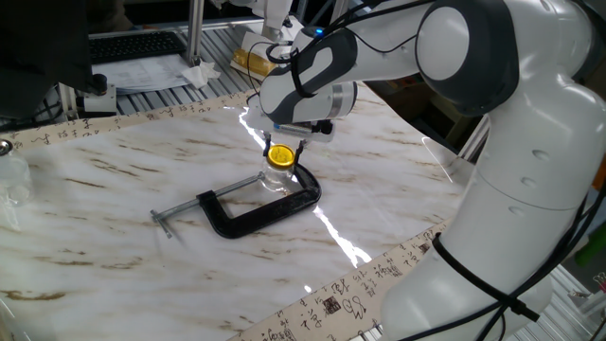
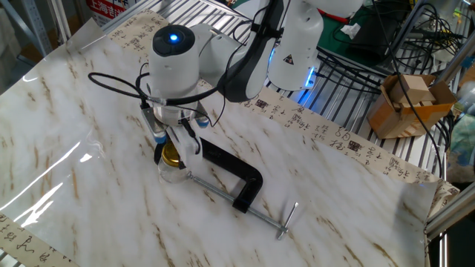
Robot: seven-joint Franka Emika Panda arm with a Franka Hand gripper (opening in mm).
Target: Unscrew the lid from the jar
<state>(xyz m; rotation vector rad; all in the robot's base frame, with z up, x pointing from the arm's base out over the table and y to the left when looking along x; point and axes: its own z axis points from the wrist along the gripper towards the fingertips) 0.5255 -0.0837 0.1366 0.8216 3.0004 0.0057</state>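
Gripper (image 1: 281, 150) straddling lid (image 1: 281, 153) — apparently clenched on it, jar (image 1: 277, 176) in C-clamp (image 1: 256, 210)

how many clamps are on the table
1. A single black C-clamp lies flat on the marble table, its frame next to the jar under the tool, its screw handle pointing away from the jar. No others visible.
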